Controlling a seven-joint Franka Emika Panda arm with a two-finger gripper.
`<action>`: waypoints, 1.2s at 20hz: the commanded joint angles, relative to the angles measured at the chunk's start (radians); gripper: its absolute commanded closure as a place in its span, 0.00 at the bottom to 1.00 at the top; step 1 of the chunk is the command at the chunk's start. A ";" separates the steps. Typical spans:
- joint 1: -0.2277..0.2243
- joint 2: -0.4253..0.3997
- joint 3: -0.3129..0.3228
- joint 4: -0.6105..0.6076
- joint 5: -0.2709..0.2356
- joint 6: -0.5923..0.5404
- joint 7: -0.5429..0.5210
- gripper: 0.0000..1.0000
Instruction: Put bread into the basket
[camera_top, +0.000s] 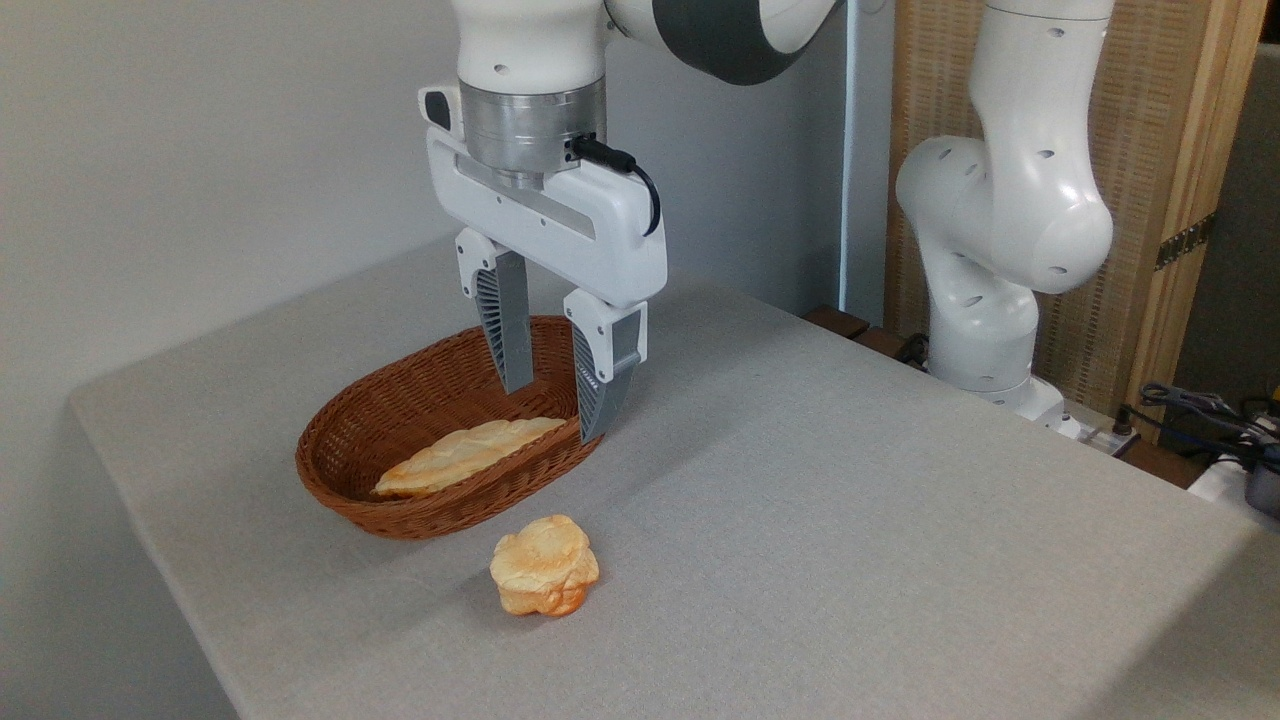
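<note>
The bread (544, 566), a small lumpy bun with a pale golden top and orange-brown sides, lies on the grey tablecloth just in front of the basket. The basket (400, 410), oval and reddish-brown wicker, sits behind it to the left. My gripper (555, 413) hangs over the basket's right end, open, with nothing between its grey ribbed fingers (507, 335). It is behind and above the bun, apart from it.
A long, flat, pale loaf (466, 455) lies inside the basket. The arm's white base (985, 330) stands at the table's back right, with cables (1195, 405) beside it. The table's front-left edge (170, 590) is close to the basket.
</note>
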 joint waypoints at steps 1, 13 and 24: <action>-0.015 -0.013 -0.006 -0.001 0.038 -0.011 -0.012 0.00; -0.012 -0.013 0.004 -0.003 0.038 -0.014 -0.012 0.00; -0.009 0.013 0.033 -0.081 0.037 0.090 0.115 0.00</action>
